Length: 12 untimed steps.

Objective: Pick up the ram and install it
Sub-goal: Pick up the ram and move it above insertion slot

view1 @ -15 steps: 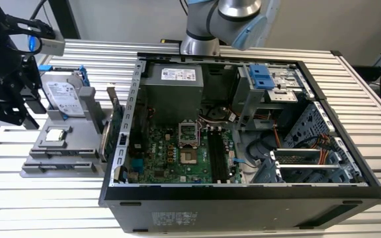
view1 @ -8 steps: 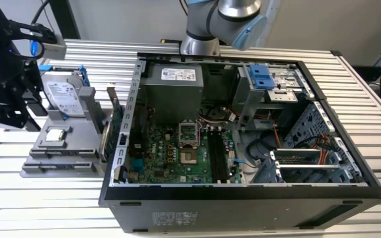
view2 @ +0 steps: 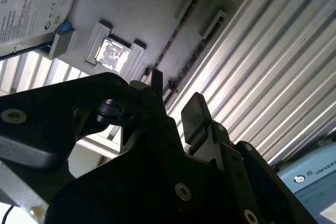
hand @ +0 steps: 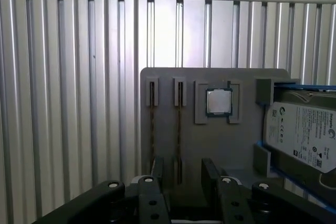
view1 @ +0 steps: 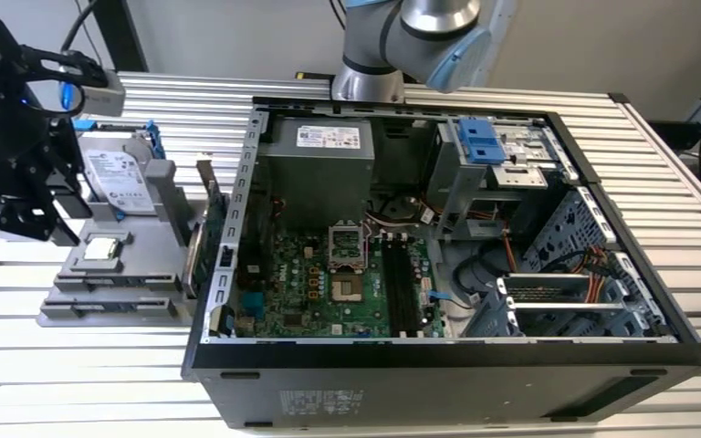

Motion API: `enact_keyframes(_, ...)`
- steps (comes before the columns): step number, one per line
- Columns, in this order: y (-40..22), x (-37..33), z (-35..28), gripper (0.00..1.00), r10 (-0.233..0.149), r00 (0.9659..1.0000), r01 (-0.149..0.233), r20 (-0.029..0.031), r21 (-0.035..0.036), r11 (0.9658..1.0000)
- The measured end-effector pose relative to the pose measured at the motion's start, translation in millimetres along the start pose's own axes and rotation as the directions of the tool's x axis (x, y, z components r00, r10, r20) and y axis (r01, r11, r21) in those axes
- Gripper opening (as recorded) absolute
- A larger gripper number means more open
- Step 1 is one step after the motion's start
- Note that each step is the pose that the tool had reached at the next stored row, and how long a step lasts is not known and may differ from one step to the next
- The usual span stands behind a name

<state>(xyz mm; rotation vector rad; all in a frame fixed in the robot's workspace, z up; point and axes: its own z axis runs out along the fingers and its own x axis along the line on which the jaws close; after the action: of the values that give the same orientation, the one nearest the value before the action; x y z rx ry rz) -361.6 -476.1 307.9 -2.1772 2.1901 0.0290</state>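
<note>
Exterior and wrist views of the workstation. The gripper (view1: 34, 224) hangs over the gray holder (view1: 107, 292) at the exterior view's left, beside the open computer case (view1: 448, 365).

In both wrist views the fingers (hand: 157, 169) stand apart, so the jaws are released and grasp nothing; the gap between them (hand: 184, 174) (view2: 176, 100) is bare.

The ram (hand: 180, 129) stands on edge in a narrow slot of the holder (hand: 220, 145), apart from the fingertips. In the first wrist view it lines up with the gap between the fingers. A second stick (hand: 152, 129) of the same kind stands in the neighbouring slot, parallel to it. In the second wrist view the two slots run as dark lines (view2: 170, 45) across the holder (view2: 136, 9).

A square chip (hand: 218, 102) (view2: 111, 54) (view1: 103, 246) lies in a recess just beside the ram's slot. A silver hard drive (hand: 302, 135) (view2: 31, 9) (view1: 120, 173) with a blue frame sits at the holder's far end from the slots.

A green card (view1: 208, 242) stands upright between the holder and the case. Inside the case lies the motherboard (view1: 314, 283), whose long black slots (view1: 402, 283) hold no stick.

Everything rests on a ribbed metal table (hand: 68, 77) (view1: 692, 182).
</note>
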Motion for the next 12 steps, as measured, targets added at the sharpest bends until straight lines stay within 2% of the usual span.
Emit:
enact_keyframes(5,0.1,0.2,6.3,1.0,-0.001,1.0,0.001,-0.0006,0.0019,1.0)
enact_keyframes(12,0.6,0.8,17.0,1.0,-0.007,1.0,0.007,-0.0005,-0.0051,1.0)
